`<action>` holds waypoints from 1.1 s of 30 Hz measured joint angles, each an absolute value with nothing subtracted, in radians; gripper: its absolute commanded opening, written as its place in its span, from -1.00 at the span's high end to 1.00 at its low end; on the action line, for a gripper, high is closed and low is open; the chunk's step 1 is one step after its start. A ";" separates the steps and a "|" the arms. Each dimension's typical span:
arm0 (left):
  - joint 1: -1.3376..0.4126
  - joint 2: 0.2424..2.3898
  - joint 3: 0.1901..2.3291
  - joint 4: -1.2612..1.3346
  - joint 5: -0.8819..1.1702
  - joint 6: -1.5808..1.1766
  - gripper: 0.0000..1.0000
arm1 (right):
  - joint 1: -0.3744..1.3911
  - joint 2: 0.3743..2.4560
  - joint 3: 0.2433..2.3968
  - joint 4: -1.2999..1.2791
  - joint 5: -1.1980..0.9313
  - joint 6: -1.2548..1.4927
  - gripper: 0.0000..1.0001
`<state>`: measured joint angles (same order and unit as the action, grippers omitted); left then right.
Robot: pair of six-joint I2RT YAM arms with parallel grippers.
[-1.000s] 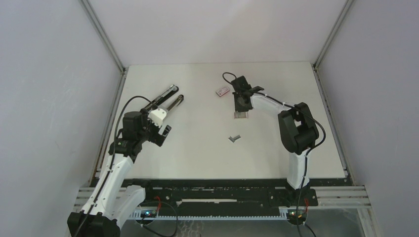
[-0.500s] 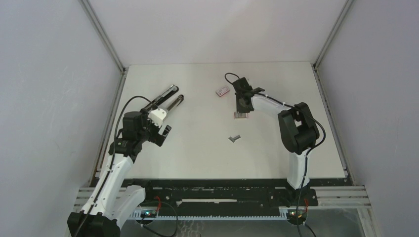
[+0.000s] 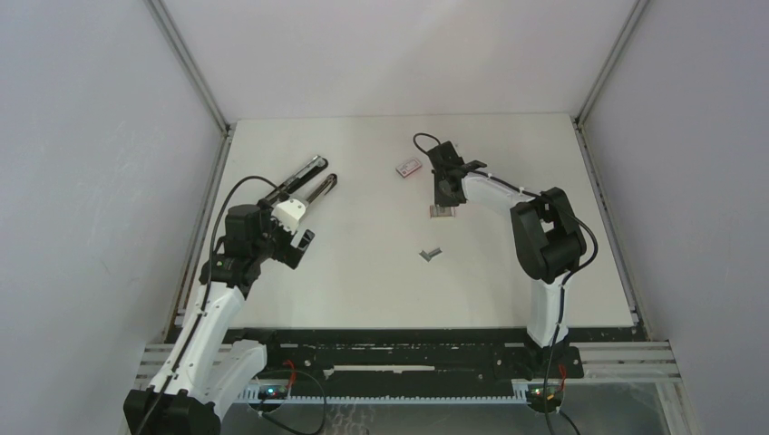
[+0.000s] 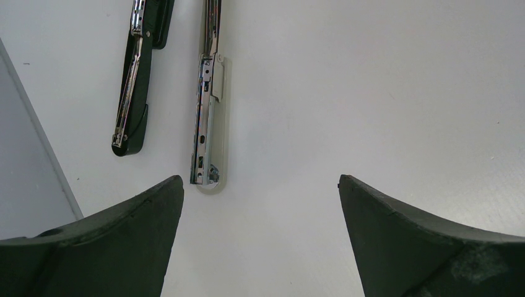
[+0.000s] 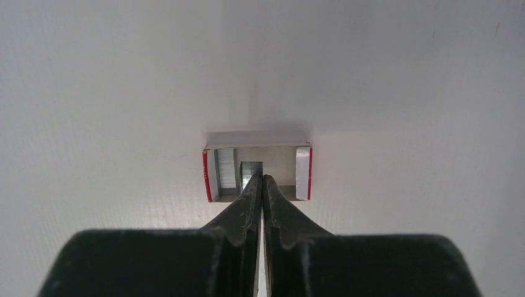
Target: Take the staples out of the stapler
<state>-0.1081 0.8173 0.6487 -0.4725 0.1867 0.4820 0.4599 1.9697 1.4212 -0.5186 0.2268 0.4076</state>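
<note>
Two silver strips (image 5: 226,168) in the box (image 5: 257,139) show only by wrist camera, right tool (image 5: 260,178) together, left tool (image 4: 259,180) apart.

White table (image 3: 363,290) boxed by plain grey walls (image 3: 390,54) (metal corner posts (image 3: 188,63)).

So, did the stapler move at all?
No. The stapler sits in the same spot and at the same angle beside the table's left edge.
</note>
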 measured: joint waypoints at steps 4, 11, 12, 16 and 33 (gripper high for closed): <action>-0.108 0.817 0.649 -0.472 0.187 0.482 -0.99 | 0.460 1.975 1.421 -0.518 0.226 0.407 1.00; -0.108 0.817 0.649 -0.472 0.187 0.482 -0.99 | 0.459 2.011 1.424 -0.520 0.220 0.407 1.00; -0.108 0.817 0.649 -0.472 0.187 0.482 -0.99 | 0.459 2.014 1.424 -0.520 0.220 0.406 1.00; -0.108 0.817 0.649 -0.472 0.187 0.482 -0.99 | 0.458 2.018 1.427 -0.521 0.218 0.405 1.00; -0.108 0.818 0.649 -0.472 0.187 0.482 -0.99 | 0.452 2.024 1.452 -0.518 0.205 0.404 1.00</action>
